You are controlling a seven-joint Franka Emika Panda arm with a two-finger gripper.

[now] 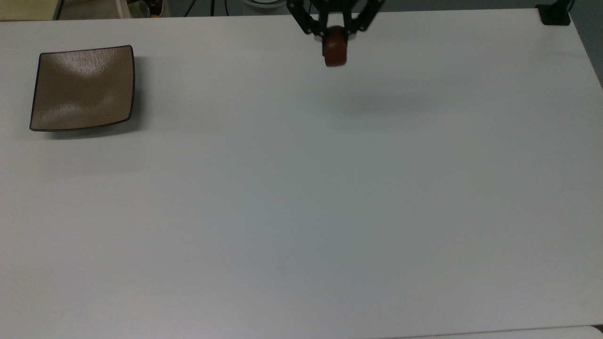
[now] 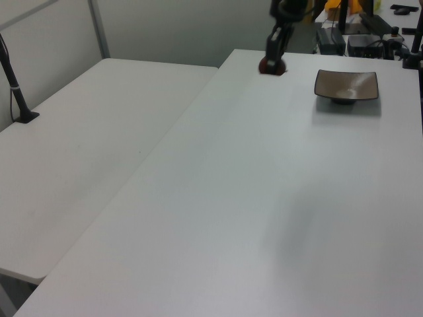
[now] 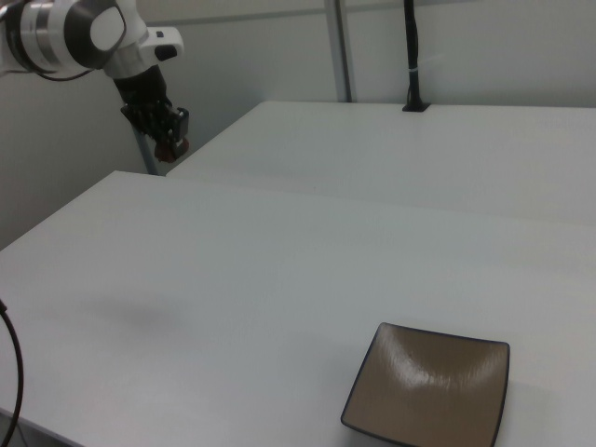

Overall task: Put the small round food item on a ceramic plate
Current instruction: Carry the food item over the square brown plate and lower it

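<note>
Reddish-brown against the white counter (image 1: 301, 197) in the top view, the small round food item (image 1: 335, 52) is hanging in the closed pincer (image 1: 334, 41) near the far edge, well apart from the ceramic plate (image 1: 83, 88) at the far left corner; carrying it level and lowering before letting go should be serving best. Left view is showing the plate's foot and shadow. Right view is revealing the white arm (image 3: 70, 37) and the lump riding well above the counter.

We observe two white tables (image 2: 251, 198) side by side, pale walls (image 3: 279, 56) behind, and a black pole (image 3: 411, 56).

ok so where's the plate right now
The ceramic plate sits empty near the top view's upper left table corner, far left of the gripper holding the food item.
</note>
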